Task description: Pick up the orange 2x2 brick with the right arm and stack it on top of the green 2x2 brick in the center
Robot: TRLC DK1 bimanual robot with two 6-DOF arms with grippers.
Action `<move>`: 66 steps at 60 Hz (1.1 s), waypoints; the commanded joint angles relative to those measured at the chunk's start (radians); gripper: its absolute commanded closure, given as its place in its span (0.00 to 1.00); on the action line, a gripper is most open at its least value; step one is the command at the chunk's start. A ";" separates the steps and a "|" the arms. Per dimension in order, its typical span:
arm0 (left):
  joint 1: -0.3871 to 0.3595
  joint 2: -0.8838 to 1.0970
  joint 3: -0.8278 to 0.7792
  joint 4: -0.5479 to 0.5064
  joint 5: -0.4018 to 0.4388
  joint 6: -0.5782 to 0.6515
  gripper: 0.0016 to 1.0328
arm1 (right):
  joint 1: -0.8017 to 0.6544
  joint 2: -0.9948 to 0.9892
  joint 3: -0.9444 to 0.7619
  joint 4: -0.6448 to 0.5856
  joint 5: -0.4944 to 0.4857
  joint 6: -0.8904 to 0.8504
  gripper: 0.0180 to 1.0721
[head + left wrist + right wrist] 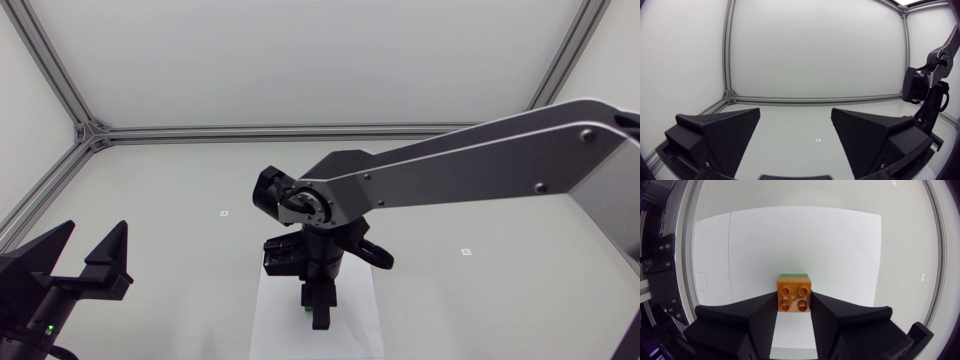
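**A:** What sits at the left?

**B:** The left gripper (96, 232), raised above the near-left part of the table (180, 200). Its two wedge fingers (722, 131) are spread wide and hold nothing. In its own wrist view only table surface lies between them, with a small mark (818, 140) a little way ahead.

**A:** And the middle?

**B:** A white sheet (268, 325) lies flat on the table toward the near edge. The right arm (480, 160) comes in from the right and stretches across to the centre. Its wrist points straight down over that sheet.

**A:** What is its pincer doing?

**B:** The right gripper (794, 302) is clamped on the orange brick (794, 296). One finger presses each side, and the four studs face up.

**A:** Where is the green one?

**B:** The green brick (793, 274) is right under the orange brick, over the white sheet. Only a narrow green strip shows past the orange brick's far edge. I cannot tell whether the orange brick is seated on the green brick or held just above it.
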 commanded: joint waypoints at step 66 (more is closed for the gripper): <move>0.001 -0.006 -0.041 -0.011 0.003 0.006 0.04 | -0.012 0.024 0.002 -0.023 -0.010 0.011 0.04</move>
